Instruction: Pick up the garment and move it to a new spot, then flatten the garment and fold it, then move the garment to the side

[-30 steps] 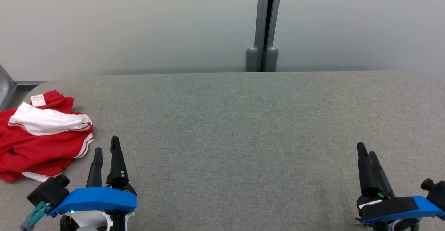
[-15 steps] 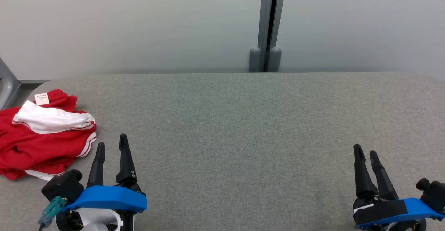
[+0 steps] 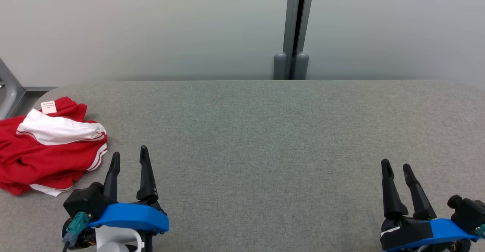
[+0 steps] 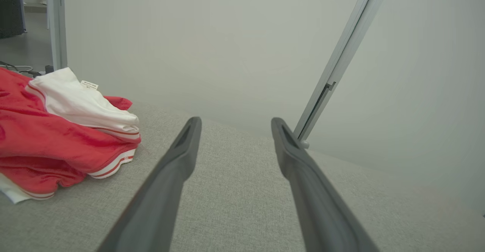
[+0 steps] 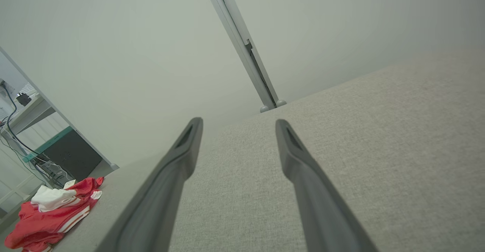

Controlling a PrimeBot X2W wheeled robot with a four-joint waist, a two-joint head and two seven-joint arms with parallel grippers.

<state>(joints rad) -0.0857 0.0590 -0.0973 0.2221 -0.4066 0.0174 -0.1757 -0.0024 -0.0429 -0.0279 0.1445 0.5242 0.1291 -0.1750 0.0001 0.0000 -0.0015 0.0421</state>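
- Head view: the crumpled red-and-white garment [image 3: 51, 146] lies at the left end of the grey surface [image 3: 265, 130], near its rounded corner. The left pincer [image 3: 129, 152] hovers just to the garment's right, fingers apart and empty. The right pincer [image 3: 396, 165], likewise spread and empty, is well apart from it at the opposite end.
- Left wrist view: the garment [image 4: 57, 130] sits left of the left pincer's [image 4: 235, 122] line, not between its fingers. A straight reach would likely close on bare surface, and pinching one loose layer could drag the heap off the edge.
- Right wrist view: the garment [image 5: 49, 210] is a distant heap at lower left, and this pincer [image 5: 238, 123] points past it.
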